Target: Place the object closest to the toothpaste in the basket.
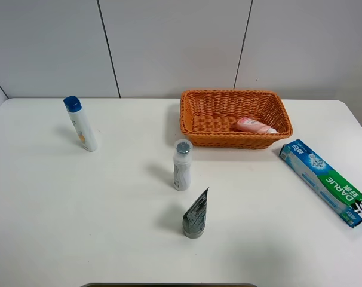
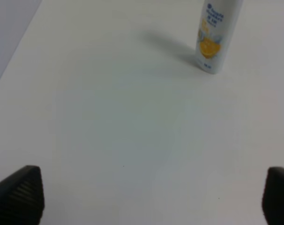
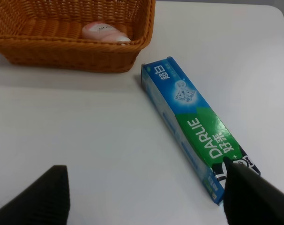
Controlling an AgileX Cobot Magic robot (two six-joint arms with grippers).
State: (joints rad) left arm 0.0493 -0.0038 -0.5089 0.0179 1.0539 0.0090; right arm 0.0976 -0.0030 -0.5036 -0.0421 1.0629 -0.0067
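- On the white tabletop (image 1: 61, 203), toward its right side, lies the toothpaste box (image 1: 323, 181), flat and angled, with blue and green faces and "DARLIE" printed on it.
- Just beside the box's upper end sits the orange wicker basket (image 1: 196, 128); the two are close but I cannot tell if they touch.
- Inside the basket, at its right end, a pink tube (image 1: 254, 125) lies on its side.
- Near the middle of the tabletop a small white bottle (image 1: 181, 165) with a grey cap stands upright, and in front of it a grey tube (image 1: 195, 216) stands on its cap.
- Far left, well apart from the rest, a white bottle with a blue cap (image 1: 81, 124) stands slightly tilted.
- Left hand (image 2: 146, 194): its dark fingertips (image 2: 20, 192) are spread wide over bare tabletop, holding nothing.
- Right hand (image 3: 151, 197): its fingers are also spread apart and empty, one fingertip (image 3: 254, 197) overlapping the near end of the toothpaste box in the wrist view.
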